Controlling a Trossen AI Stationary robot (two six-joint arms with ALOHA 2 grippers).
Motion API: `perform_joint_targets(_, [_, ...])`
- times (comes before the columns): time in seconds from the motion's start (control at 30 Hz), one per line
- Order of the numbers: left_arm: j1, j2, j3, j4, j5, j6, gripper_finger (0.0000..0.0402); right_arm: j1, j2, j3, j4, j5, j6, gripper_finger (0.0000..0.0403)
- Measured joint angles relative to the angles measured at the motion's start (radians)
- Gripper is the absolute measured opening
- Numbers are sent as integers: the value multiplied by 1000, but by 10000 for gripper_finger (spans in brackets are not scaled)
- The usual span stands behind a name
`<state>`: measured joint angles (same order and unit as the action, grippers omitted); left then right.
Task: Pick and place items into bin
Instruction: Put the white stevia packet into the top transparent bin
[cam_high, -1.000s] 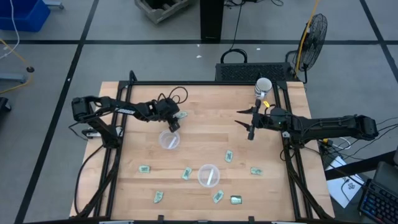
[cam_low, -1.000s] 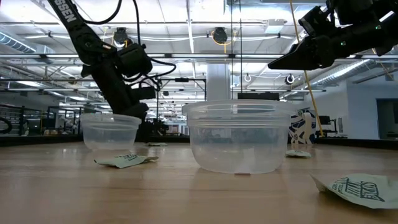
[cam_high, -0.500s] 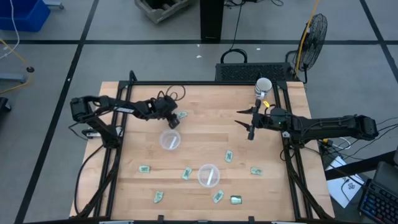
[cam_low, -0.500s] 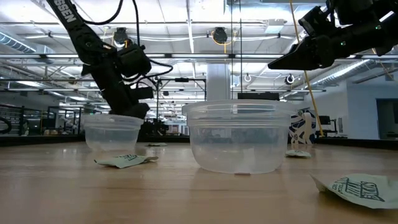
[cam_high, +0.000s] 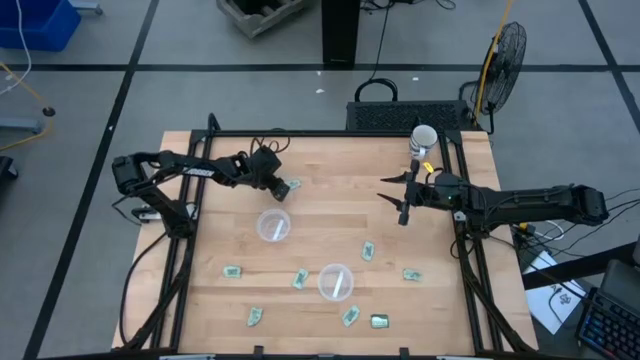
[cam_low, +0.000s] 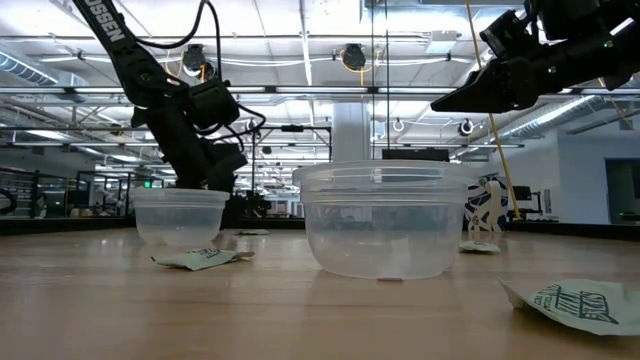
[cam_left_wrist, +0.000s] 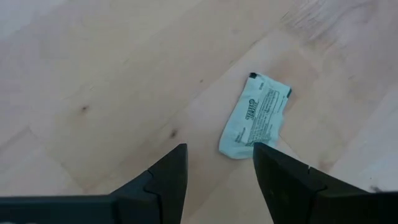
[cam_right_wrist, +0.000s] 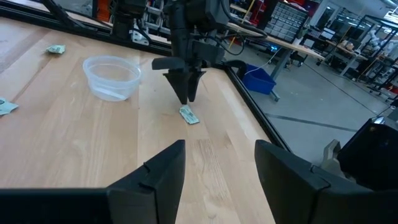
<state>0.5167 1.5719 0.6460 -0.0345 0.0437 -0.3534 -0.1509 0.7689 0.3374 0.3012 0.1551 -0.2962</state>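
Now L gripper (cam_left_wrist: 214, 165) open, poised just above packet (cam_left_wrist: 255, 116)

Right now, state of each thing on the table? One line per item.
left gripper: open, above a packet, holding nothing
right gripper: open, raised, empty
packet under left gripper: flat on the wood, not gripped
far cup: upright, looks empty
near cup: upright, contents unclear
other packets: scattered loose on the table
white mug: upright at back edge

A grey floor (cam_high: 250, 90) crossed by dark lines surrounds the wooden table (cam_high: 330, 160); a black fan (cam_high: 503, 55) stands beyond its corner; ceiling lights (cam_low: 300, 40) and pipes run overhead; a blue bin (cam_right_wrist: 258, 78) sits aside.
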Motion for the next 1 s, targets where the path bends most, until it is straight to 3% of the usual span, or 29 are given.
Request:
perform_joint_targets(0.3, [-1, 6, 0, 5, 5, -59, 186, 0, 0, 0, 0, 0, -2, 185])
perform_joint_targets(0.57, [0, 86, 5, 77, 35, -78, 186, 0, 0, -1, 1, 0, -4, 185])
perform_joint_targets(1.0, [-32, 76, 5, 18, 48, -173, 186, 0, 0, -1, -5, 0, -4, 185])
